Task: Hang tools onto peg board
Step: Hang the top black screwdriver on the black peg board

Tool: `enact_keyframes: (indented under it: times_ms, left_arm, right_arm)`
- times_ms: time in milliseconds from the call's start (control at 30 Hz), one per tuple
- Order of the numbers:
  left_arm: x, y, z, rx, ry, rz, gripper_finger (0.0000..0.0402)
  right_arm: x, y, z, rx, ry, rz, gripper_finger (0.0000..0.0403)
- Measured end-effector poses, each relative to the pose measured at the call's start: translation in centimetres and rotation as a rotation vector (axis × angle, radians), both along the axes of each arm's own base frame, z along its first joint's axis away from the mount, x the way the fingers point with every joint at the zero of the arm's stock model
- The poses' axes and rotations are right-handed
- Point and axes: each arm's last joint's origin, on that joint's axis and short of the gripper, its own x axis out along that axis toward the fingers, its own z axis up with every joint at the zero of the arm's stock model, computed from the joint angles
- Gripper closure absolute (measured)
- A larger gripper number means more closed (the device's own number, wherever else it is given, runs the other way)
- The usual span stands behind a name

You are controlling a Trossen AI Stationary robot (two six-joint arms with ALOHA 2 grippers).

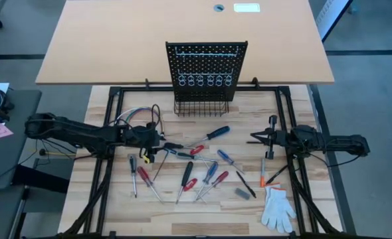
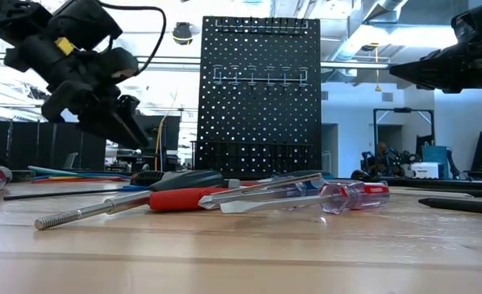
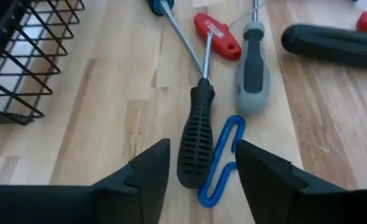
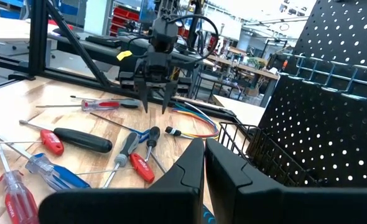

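The black peg board stands upright at the table's far middle, with a row of silver rings and a wire basket at its base. Several screwdrivers with red, blue and black handles lie flat on the wooden table. My left gripper is open and tipped downward just above a black ribbed screwdriver handle and a blue wire-shaped handle. One finger stands on either side of them, and both appear clear of them. My right gripper waits shut and level at the right, touching nothing.
A loop of coloured wires lies just behind the left gripper. A white glove lies at the near right. Black frame rails run along the table's sides. A grey-handled screwdriver and a red T-handle lie beside the black one.
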Motion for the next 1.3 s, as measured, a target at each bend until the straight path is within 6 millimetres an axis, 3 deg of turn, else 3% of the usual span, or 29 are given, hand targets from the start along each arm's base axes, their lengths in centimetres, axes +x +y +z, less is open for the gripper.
enact_keyframes:
  times_ms: [333,800,933,1300]
  left_arm:
    - [0.1,0.6,0.2,-0.023,-0.039,-0.052,0.0176]
    - [-1.6,1.3,-2.7,-0.01,-0.072,-0.013,0.0176]
    - [-1.3,1.4,-2.7,-0.024,-0.089,-0.027,0.0176]
    - [0.3,1.6,-6.1,-0.064,0.002,-0.04,0.0176]
  right_arm:
    - [0.0,0.0,0.0,0.0,0.0,0.0,0.0381]
    - [0.0,0.0,0.0,0.0,0.0,0.0,0.0381]
    - [0.0,0.0,0.0,0.0,0.0,0.0,0.0381]
    - [0.0,0.0,0.0,0.0,0.0,0.0,0.0381]
